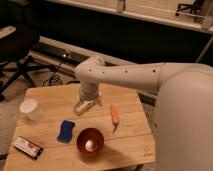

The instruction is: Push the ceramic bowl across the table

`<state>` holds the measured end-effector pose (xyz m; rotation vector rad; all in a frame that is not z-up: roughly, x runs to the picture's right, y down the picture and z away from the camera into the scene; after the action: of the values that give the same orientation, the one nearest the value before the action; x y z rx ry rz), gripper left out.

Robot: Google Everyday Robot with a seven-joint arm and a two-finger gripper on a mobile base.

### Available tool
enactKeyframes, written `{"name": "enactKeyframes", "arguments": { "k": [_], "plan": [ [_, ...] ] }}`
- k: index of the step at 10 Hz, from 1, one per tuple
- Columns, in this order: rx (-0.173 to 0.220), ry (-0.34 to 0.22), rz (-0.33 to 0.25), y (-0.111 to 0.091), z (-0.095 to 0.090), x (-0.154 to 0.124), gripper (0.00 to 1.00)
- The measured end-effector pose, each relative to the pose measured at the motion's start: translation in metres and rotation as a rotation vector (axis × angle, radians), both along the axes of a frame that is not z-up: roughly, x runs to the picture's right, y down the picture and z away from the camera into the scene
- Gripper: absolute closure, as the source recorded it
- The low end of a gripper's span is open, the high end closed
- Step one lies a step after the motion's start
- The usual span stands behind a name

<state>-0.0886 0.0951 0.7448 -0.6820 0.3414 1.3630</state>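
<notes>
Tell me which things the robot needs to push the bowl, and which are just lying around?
For the job: round glossy orange-red ceramic bowl; square light wooden table; the gripper, low over the table's far middle.
Lying about: white paper cup; blue sponge; slim orange carrot-like piece; flat dark packet.

Blurred gripper above the table, far middle; arm cropped at right edge.

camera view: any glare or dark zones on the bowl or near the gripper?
Camera view: one pale glint inside the ceramic bowl, which sits near the table's front edge. The table is warmly lit and the background behind it is dark. The gripper is at mid-table beyond the bowl, over a pale object, with no glare there.
</notes>
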Motion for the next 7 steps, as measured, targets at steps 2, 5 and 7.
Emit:
{"name": "enactKeyframes", "arguments": {
  "k": [2, 5, 7],
  "plan": [
    [-0.01, 0.018, 0.018, 0.033, -0.026, 0.022, 0.39],
    [-0.06, 0.069, 0.002, 0.075, -0.057, 0.047, 0.69],
    [-0.119, 0.092, -0.023, 0.102, -0.074, 0.056, 0.89]
  ]
}}
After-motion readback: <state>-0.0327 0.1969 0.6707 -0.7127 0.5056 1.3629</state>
